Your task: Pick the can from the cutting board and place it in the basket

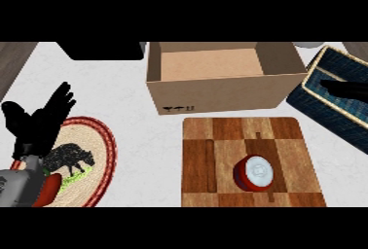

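left robot hand point(37, 121) open | can point(254, 172) upright on cutting board point(248, 163)

Above cutting board point(251, 160): open around the can point(254, 172).
Toward basket point(338, 95): cardboard box point(223, 80) stands just beside, at table's far edge.

A can point(254, 172) sits on a cutting board point(215, 160). Behind the board stands a box point(223, 92), a basket point(338, 104) to its right, a plate point(97, 155) left.
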